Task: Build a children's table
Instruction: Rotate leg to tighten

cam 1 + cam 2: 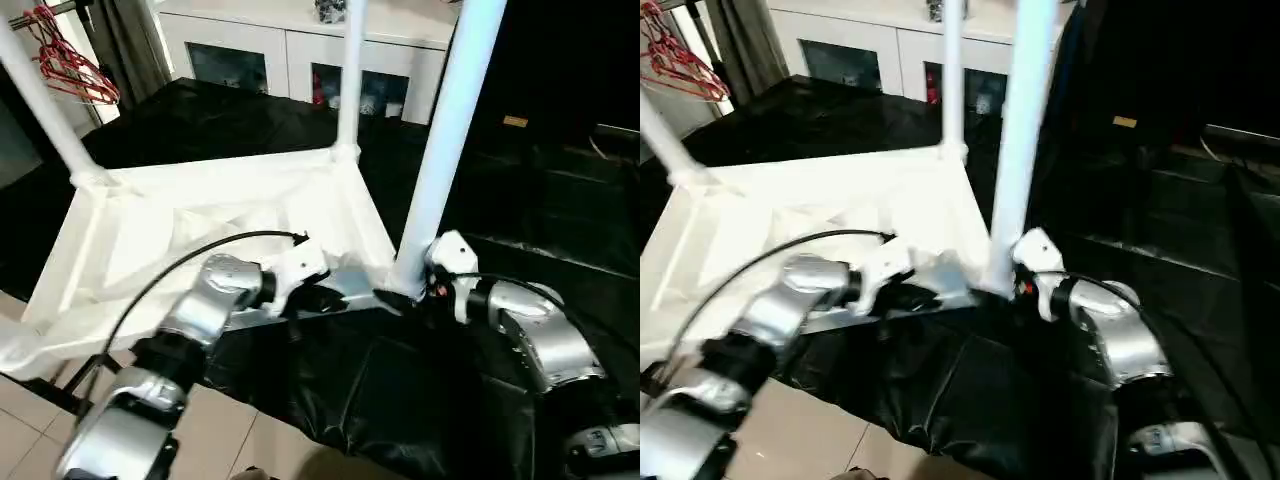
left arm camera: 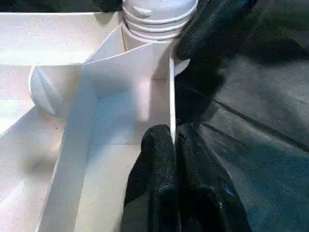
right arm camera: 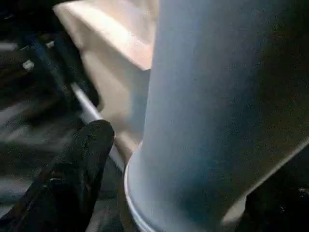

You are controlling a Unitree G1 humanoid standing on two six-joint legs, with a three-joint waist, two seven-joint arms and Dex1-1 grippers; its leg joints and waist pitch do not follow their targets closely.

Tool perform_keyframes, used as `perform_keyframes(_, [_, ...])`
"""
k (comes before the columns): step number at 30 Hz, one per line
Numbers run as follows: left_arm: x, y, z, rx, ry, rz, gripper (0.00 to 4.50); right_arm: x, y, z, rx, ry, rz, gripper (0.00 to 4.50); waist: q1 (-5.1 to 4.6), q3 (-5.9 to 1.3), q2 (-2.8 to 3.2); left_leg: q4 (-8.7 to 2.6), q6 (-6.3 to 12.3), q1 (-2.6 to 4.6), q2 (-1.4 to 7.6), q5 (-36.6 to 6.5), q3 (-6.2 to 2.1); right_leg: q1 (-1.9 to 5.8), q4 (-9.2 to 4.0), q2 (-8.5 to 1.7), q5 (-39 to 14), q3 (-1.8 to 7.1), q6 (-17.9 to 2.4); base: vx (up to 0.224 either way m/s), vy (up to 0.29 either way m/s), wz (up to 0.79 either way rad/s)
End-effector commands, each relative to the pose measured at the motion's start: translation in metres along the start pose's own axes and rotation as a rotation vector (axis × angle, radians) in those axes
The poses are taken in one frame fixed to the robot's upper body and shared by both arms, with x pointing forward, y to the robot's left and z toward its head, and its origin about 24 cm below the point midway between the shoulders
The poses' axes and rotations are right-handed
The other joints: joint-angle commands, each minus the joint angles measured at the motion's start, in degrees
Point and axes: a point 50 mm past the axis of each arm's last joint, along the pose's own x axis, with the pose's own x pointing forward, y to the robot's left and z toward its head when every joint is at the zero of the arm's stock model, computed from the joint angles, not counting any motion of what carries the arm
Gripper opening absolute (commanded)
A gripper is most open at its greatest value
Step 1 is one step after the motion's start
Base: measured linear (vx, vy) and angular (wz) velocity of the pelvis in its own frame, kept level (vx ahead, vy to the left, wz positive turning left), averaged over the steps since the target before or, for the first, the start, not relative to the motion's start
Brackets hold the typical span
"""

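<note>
The children's table lies upside down on a black sheet: its white ribbed top faces up with three legs standing in corner sockets. The near right leg rises by my right gripper, whose fingers stand apart on either side of the leg's flared base; one finger sits clear of the tube. My left gripper is shut on the top's near rim wall, just beside that corner socket. A far leg and a left leg also stand upright.
A white cabinet with glass doors stands at the back. Red hangers hang at the far left. The black sheet covers the work surface, and tiled floor shows in front of it. Dark furniture stands to the right.
</note>
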Motion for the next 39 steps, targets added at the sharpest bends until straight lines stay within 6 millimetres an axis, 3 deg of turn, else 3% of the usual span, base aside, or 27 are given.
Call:
perform_keyframes(1, [-0.001,-0.006,0.014,0.071,-0.064,-0.082,0.00,0.002,0.011,0.004,-0.029,-0.007,0.133,3.91,0.23,-3.60,-0.75,-3.93,5.58,0.54,4.38,-8.82,-1.43,3.12,-3.78,-4.36,-5.84,2.81,-15.25,0.000,0.000,0.00])
perform_keyframes(2, [-0.003,-0.007,0.013,0.074,-0.059,-0.095,0.00,-0.001,0.011,0.004,-0.034,0.004,0.156,3.91,0.32,-3.65,-0.78,-3.90,5.73,0.49,4.41,-8.50,-1.44,3.20,-3.68,-4.40,-5.40,2.81,-15.31,0.000,0.000,0.00])
perform_keyframes(3, [-0.006,-0.007,0.012,0.075,-0.054,-0.106,0.00,-0.002,0.012,0.003,-0.035,0.011,0.174,3.91,0.27,-3.67,-1.30,-3.81,6.22,0.39,4.41,-7.72,-1.30,3.19,-3.56,-4.29,-4.23,2.80,-15.45,0.000,0.000,0.00])
perform_keyframes(4, [-0.008,-0.008,0.011,0.076,-0.051,-0.114,0.00,-0.004,0.012,0.003,-0.034,0.014,0.184,3.76,0.40,-3.67,-0.96,-3.78,6.59,0.38,4.45,-7.17,-1.33,3.08,-3.44,-4.33,-3.87,2.79,-15.63,0.000,0.000,0.00])
perform_keyframes(8, [-0.012,-0.009,0.009,0.075,-0.050,-0.135,0.00,-0.006,0.013,0.003,-0.027,0.019,0.217,3.54,0.60,-3.64,-0.99,-3.77,6.35,0.49,4.46,-7.28,-1.27,2.92,-3.54,-4.33,-5.04,2.77,-15.69,0.000,0.000,0.00])
perform_keyframes(14, [-0.015,-0.012,0.008,0.070,-0.050,-0.154,0.00,-0.006,0.017,0.003,-0.026,0.020,0.254,2.84,0.90,-3.65,-1.09,-3.75,5.89,0.57,4.48,-7.15,-1.23,2.85,-3.47,-4.31,-4.96,2.84,-15.51,0.000,0.000,0.00])
perform_keyframes(24, [-0.009,-0.010,0.006,0.051,-0.058,-0.090,0.00,-0.003,0.025,-0.004,0.011,0.014,0.249,2.71,1.17,-3.68,-1.22,-3.66,5.91,0.55,4.39,-6.44,-1.23,2.90,-3.53,-4.34,-5.45,2.84,-14.88,0.000,0.000,0.00])
perform_keyframes(27, [0.000,0.001,0.008,0.017,-0.047,0.035,0.00,0.006,0.021,-0.009,0.051,0.003,0.129,2.71,1.12,-3.58,-1.26,-3.72,5.24,0.71,4.29,-7.50,-1.22,2.69,-3.84,-4.32,-7.39,2.86,-14.52,0.000,0.000,0.00])
perform_keyframes(29, [0.010,0.009,0.013,-0.014,-0.047,0.139,0.00,0.019,0.014,-0.015,0.096,0.001,-0.057,2.71,0.78,-3.29,-1.20,-3.97,3.36,0.96,4.08,-9.63,-1.19,2.38,-4.39,-4.32,-11.61,2.91,-13.92,0.000,0.000,0.00])
perform_keyframes(30, [0.010,0.009,0.013,-0.014,-0.047,0.139,0.00,0.019,0.014,-0.015,0.096,0.001,-0.057,2.71,0.58,-3.34,-1.41,-4.17,2.21,0.80,4.03,-10.74,-1.42,2.74,-4.62,-4.46,-14.21,2.84,-13.03,0.000,0.000,0.00])
perform_keyframes(32, [0.019,0.012,0.017,-0.030,-0.050,0.180,0.00,0.027,0.012,-0.018,0.139,0.002,-0.155,2.70,0.46,-3.25,-1.29,-4.35,1.53,0.99,4.12,-11.96,-1.45,2.55,-4.87,-4.46,-15.52,2.97,-11.88,0.000,0.000,0.00])
perform_keyframes(35, [0.030,0.016,0.025,-0.062,-0.056,0.248,0.00,0.041,0.011,-0.018,0.186,0.006,-0.273,2.70,0.14,-3.29,-1.15,-4.42,1.52,0.93,4.05,-12.07,-1.42,2.61,-4.82,-4.38,-14.50,3.03,-11.64,0.000,0.000,0.00])
perform_keyframes(36, [0.036,0.017,0.029,-0.074,-0.059,0.277,0.00,0.049,0.012,-0.016,0.208,0.005,-0.317,2.70,0.05,-3.26,-0.76,-4.44,1.06,1.25,3.94,-12.66,-1.43,2.35,-4.89,-4.29,-14.90,3.01,-11.82,0.000,0.000,0.00])
perform_keyframes(39, [0.044,0.017,0.034,-0.087,-0.067,0.295,0.00,0.060,0.014,-0.011,0.222,-0.009,-0.361,2.70,-0.16,-3.40,-1.02,-4.45,0.67,1.23,3.93,-12.09,-1.39,2.54,-4.85,-4.37,-13.07,3.06,-12.10,0.000,0.000,0.00])
